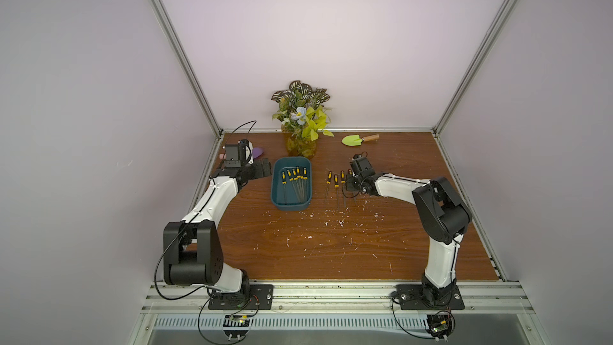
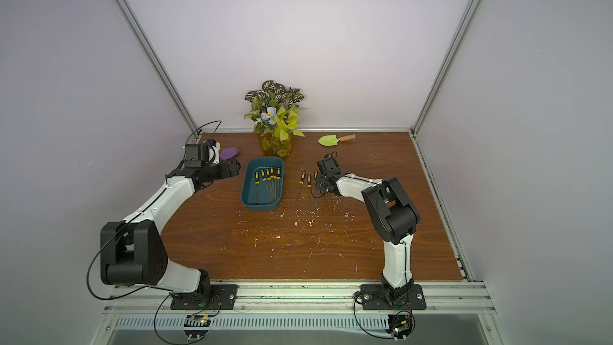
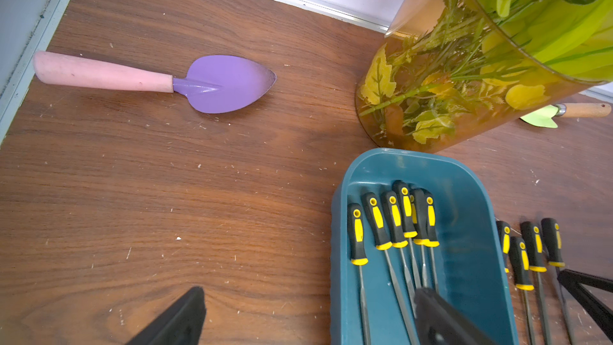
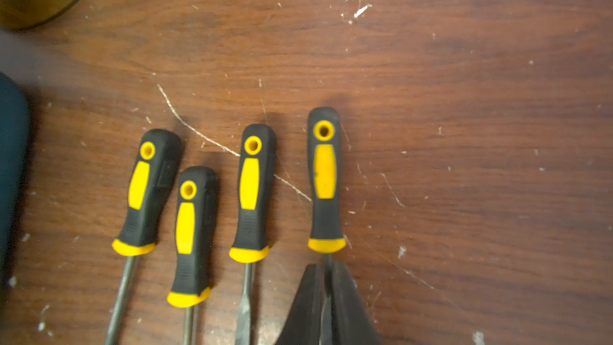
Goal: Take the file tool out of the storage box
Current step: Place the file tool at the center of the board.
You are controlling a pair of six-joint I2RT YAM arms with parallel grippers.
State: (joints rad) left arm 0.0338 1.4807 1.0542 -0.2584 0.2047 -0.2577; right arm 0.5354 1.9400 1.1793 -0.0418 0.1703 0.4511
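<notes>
Files [image 1: 295,179] lie bunched in the box [image 1: 277,202] at mid-table in both top views, handles toward the vase [image 1: 300,147]. A row [image 1: 335,180] of four more lies on the table [image 1: 331,243] beside it. The left pincer [image 1: 262,169] hangs just beside the box's left wall, and the right pincer [image 1: 350,190] sits low over the outer file [image 1: 350,173] of the row. From the left wrist, the left pincer [image 3: 310,293] gapes wide and empty, one finger [image 3: 441,320] above the box [image 3: 474,227], where the thin shanks cross and overlap. From the right wrist, the right pincer [image 4: 326,268] is closed to a sliver on the shank of the outer file [image 4: 325,177], just below its handle; the file appears to lie flat on the table. Trouble is likely if the arm lifts before those jaws part, since that would drag the file across its neighbours. In the box, a wide grab could pinch two crossed shanks, or clip the wall and shove the box into the vase just behind.
</notes>
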